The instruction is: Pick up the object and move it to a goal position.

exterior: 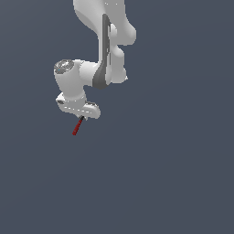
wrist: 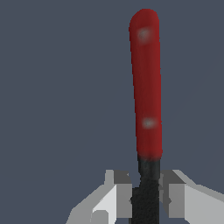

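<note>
The object is a thin stick, black at one end and red toward its tip [exterior: 77, 127]. In the exterior view it hangs below my white gripper [exterior: 82, 117] and slants down toward the exterior view's left. In the wrist view the red part [wrist: 146, 87] points away from the camera, and the black part [wrist: 146, 192] sits between my two grey fingers [wrist: 120, 197]. My gripper [wrist: 146, 199] is shut on the black end. The stick appears held above the plain dark surface.
The white arm [exterior: 107, 50] comes down from the top of the exterior view. Around it there is only a plain dark blue-grey surface [exterior: 173, 173]; no goal marker shows.
</note>
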`<state>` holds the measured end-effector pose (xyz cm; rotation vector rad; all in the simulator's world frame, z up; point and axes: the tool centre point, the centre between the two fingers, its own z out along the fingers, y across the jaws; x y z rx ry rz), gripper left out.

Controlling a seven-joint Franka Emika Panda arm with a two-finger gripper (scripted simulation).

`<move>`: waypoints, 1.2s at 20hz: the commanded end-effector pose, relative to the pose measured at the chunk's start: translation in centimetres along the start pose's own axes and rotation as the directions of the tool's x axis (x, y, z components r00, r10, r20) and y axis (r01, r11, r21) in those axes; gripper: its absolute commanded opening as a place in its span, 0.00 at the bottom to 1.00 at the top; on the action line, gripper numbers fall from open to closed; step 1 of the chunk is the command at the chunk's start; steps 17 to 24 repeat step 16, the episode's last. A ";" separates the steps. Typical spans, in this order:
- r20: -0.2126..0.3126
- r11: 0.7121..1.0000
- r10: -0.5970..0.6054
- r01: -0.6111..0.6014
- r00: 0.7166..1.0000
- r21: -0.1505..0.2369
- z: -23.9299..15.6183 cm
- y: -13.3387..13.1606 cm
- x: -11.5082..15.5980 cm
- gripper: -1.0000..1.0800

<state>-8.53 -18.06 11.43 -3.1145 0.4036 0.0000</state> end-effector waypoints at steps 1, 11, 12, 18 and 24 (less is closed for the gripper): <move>0.000 1.000 -0.001 0.001 1.000 0.000 -1.4 1.4 -0.5 0.00; 0.000 1.000 -0.001 0.001 1.000 0.000 -3.9 3.9 -1.2 0.00; 0.000 1.000 -0.001 0.001 1.000 -0.001 -3.9 3.8 -1.1 0.00; 0.000 1.000 -0.001 0.001 1.000 -0.001 -3.6 3.6 -1.0 0.00; 0.000 1.000 -0.001 0.001 1.000 -0.001 -3.6 3.6 -1.0 0.00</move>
